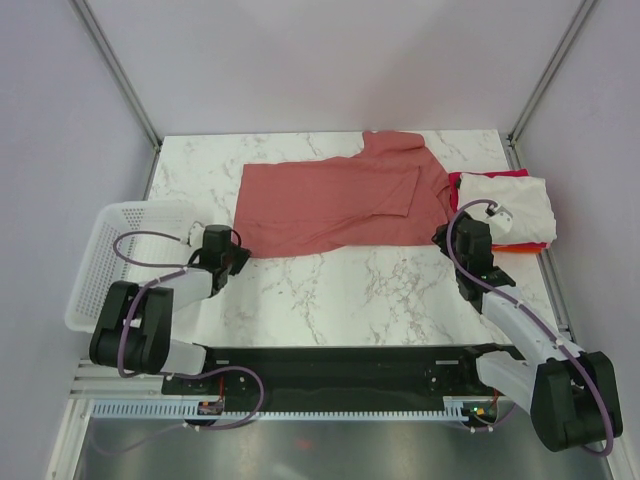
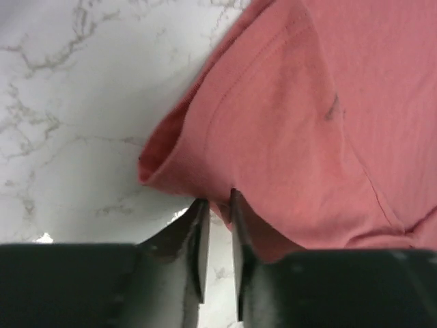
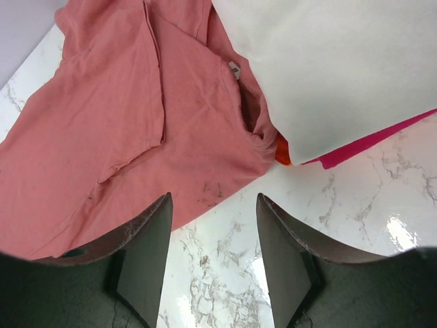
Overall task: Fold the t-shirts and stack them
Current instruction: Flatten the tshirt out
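The large salmon-red t-shirt [image 1: 335, 200] lies spread on the marble table, partly folded, with one sleeve toward the back. My left gripper [image 1: 238, 256] is at its near left corner. In the left wrist view the gripper [image 2: 217, 199] is nearly closed, with the shirt's hem [image 2: 273, 137] pinched between the tips. My right gripper [image 1: 446, 238] is open and empty over bare marble by the shirt's near right edge [image 3: 136, 123]; it also shows in the right wrist view [image 3: 214, 198]. A folded cream-white shirt [image 1: 512, 203] tops a stack on magenta [image 1: 487, 175] and orange [image 1: 520, 247] shirts.
A white plastic mesh basket [image 1: 95, 262] stands at the table's left edge beside my left arm. The stack sits close to the table's right edge. Grey walls close off the back and sides. Bare marble [image 1: 360, 290] lies between the shirt and the arm bases.
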`<state>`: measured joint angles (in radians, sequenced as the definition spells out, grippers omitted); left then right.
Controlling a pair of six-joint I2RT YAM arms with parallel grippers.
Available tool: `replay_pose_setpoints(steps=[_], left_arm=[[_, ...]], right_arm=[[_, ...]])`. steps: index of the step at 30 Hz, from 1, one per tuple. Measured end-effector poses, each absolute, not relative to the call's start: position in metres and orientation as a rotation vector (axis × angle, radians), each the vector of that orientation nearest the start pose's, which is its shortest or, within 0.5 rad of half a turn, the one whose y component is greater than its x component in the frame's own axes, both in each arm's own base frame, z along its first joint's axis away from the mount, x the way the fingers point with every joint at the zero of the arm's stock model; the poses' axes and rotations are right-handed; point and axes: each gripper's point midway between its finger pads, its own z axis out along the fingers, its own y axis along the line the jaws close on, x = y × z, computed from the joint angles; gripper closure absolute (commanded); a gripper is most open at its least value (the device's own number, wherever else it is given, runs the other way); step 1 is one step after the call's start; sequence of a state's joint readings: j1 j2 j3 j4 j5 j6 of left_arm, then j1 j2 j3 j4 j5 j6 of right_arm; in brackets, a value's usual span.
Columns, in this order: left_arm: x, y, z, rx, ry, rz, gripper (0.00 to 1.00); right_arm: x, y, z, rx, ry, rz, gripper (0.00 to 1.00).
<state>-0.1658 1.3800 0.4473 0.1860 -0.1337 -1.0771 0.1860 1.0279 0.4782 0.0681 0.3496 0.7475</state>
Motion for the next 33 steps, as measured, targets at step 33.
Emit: replay_pose_setpoints(steps=[33], left_arm=[[0.335,-0.013,0.064,-1.209,1.982,-0.266,0.98]], right_arm=[[0.34,0.036,0.04,0.902,2.032,0.176,0.42]])
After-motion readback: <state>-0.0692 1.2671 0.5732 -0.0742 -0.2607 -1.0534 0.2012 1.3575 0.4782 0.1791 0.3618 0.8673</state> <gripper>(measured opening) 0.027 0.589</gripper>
